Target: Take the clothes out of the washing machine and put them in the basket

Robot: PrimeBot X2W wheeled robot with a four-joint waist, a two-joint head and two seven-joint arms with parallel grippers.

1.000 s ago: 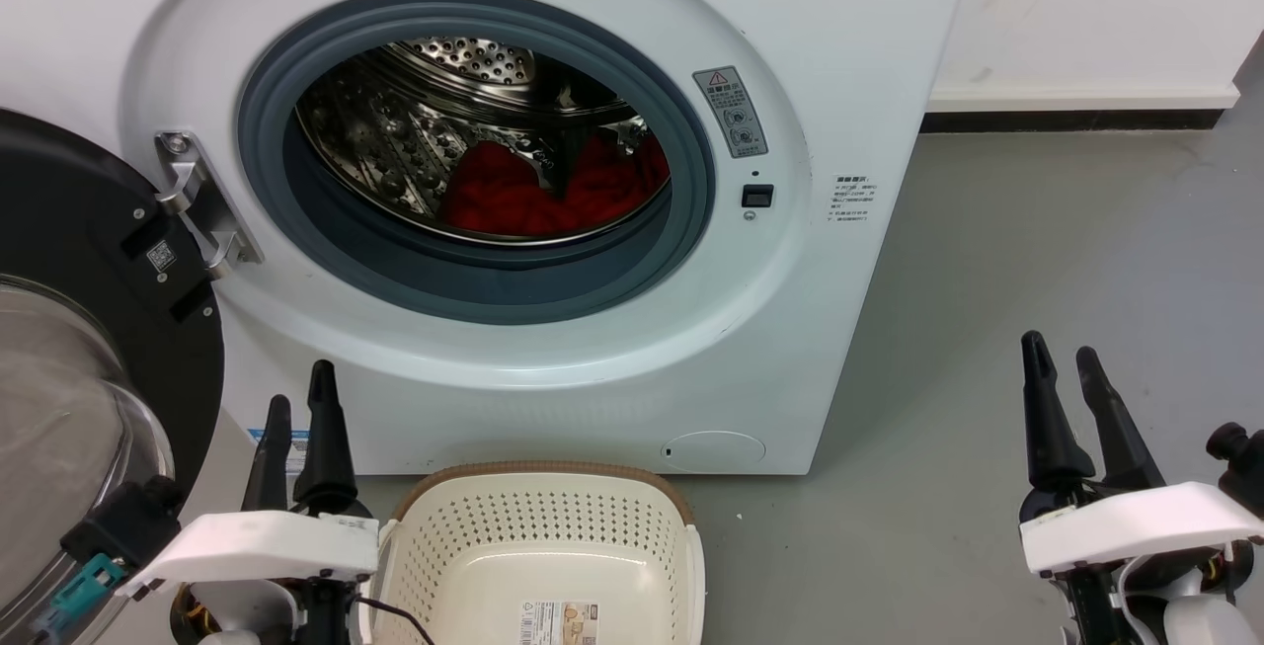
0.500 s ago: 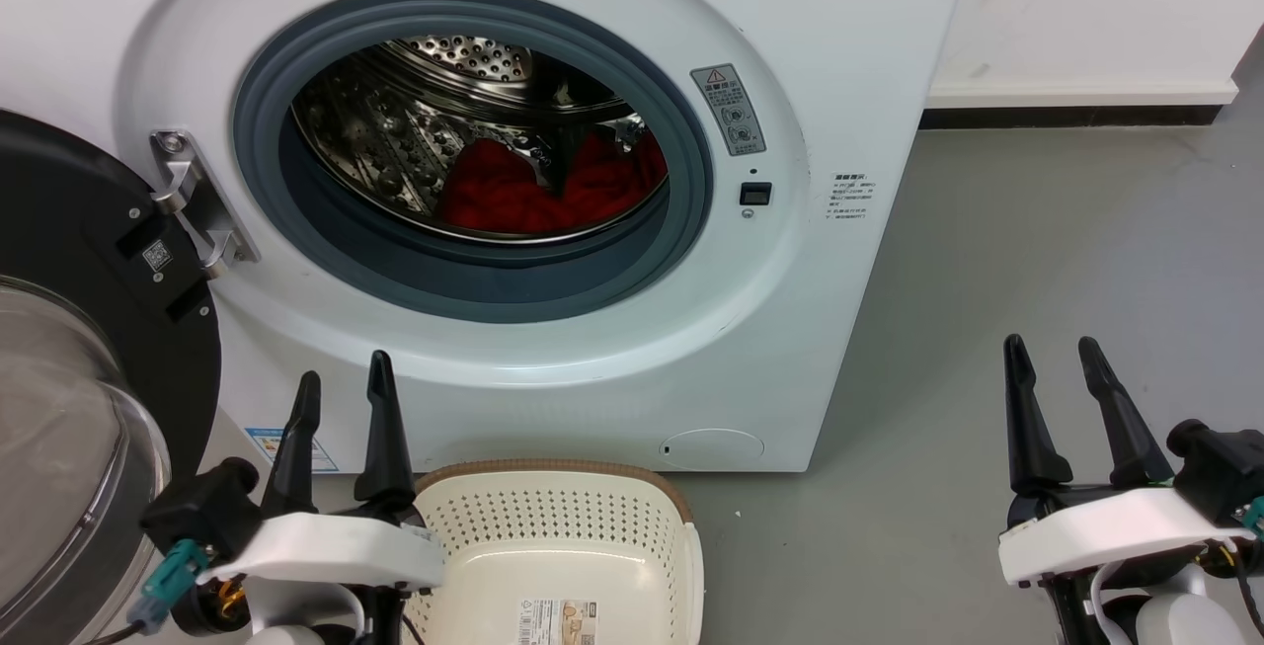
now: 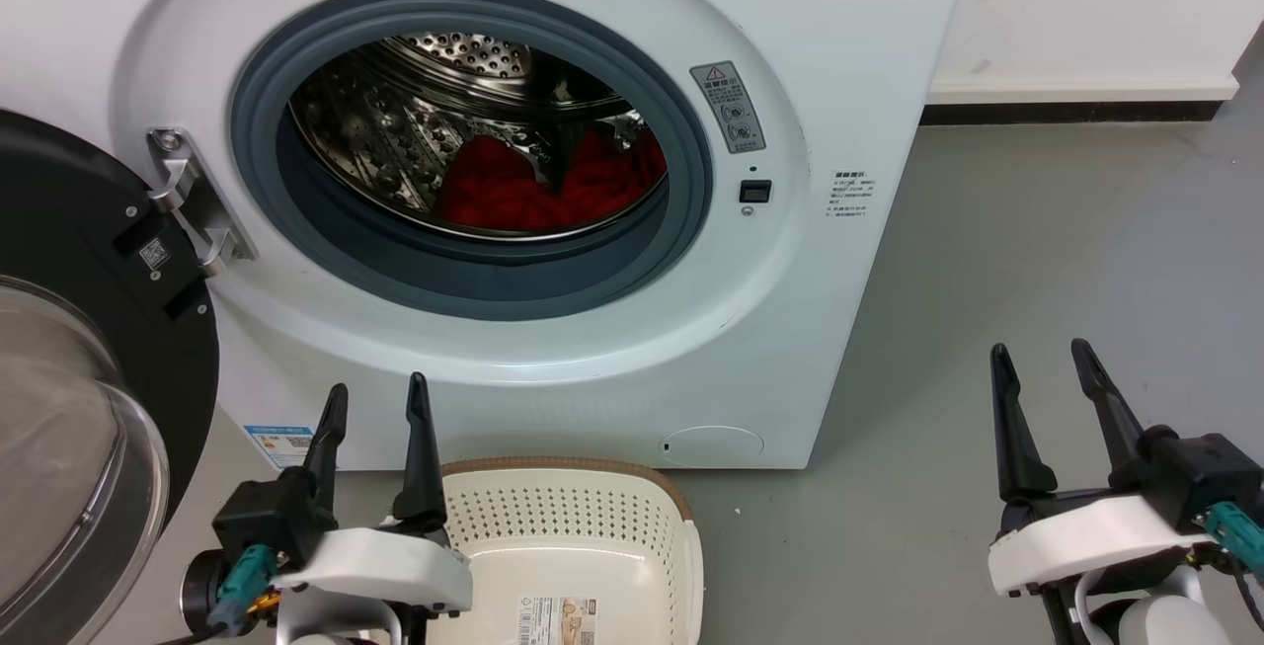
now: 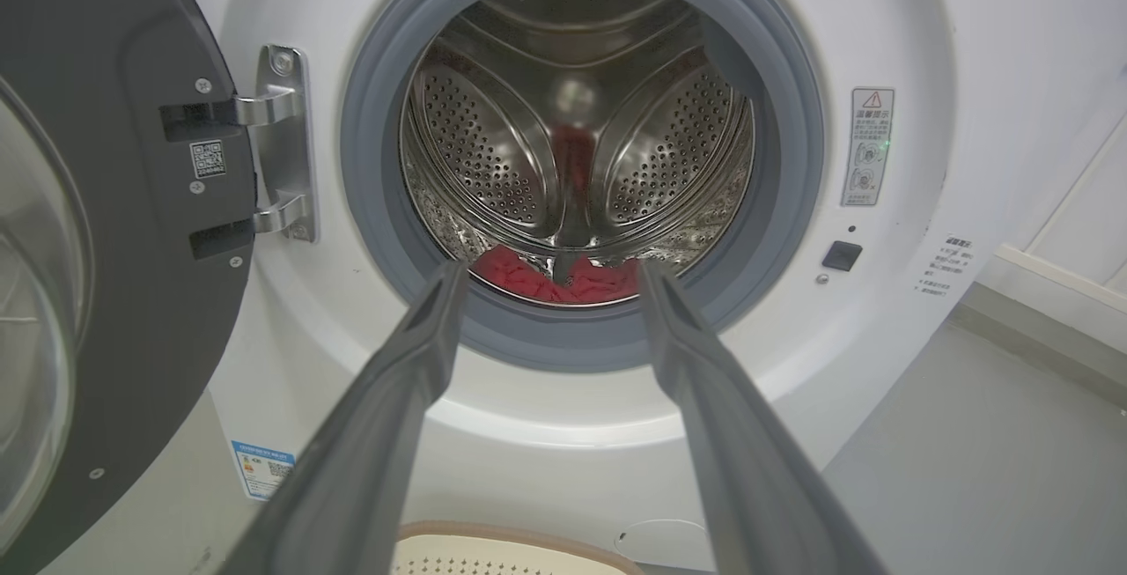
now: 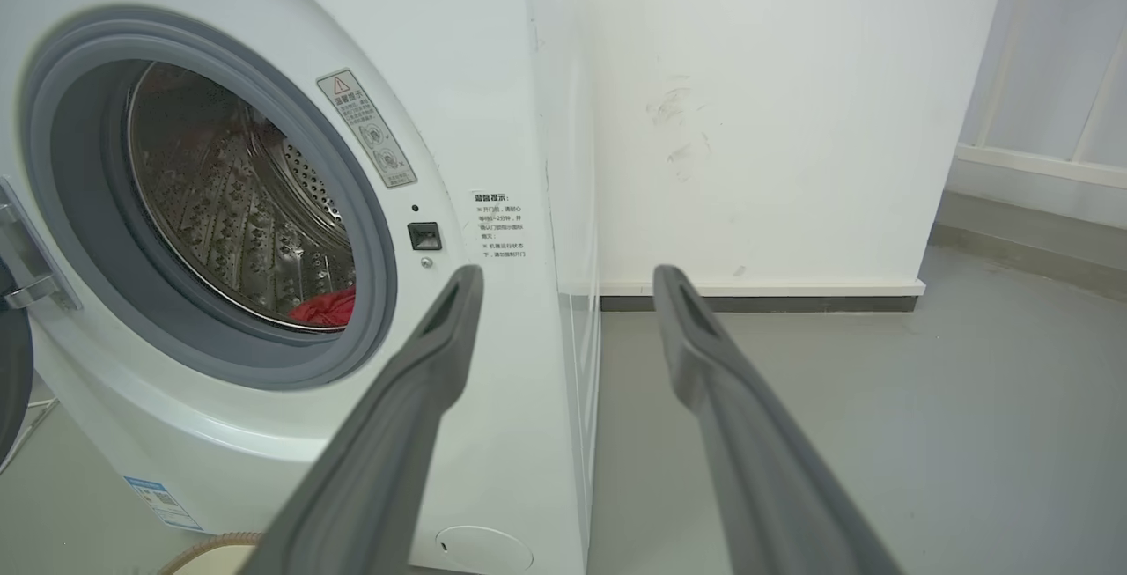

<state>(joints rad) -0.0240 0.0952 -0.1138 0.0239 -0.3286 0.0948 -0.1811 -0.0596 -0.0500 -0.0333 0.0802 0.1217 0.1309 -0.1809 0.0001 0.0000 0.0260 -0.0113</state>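
You caught the clothes point(image 3: 504, 196) only partly, a drum paddle point(image 3: 551, 169) splitting them: crumpled bright red, low inside the washing machine point(image 3: 790, 329). Basket point(image 3: 592, 467) cropped below. Left gripper point(image 3: 378, 384) and right gripper point(image 3: 1039, 347) stood spread.

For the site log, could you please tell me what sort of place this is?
Probably a laundry corner: a front-loading washing machine with its door open, a basket before it, grey floor.
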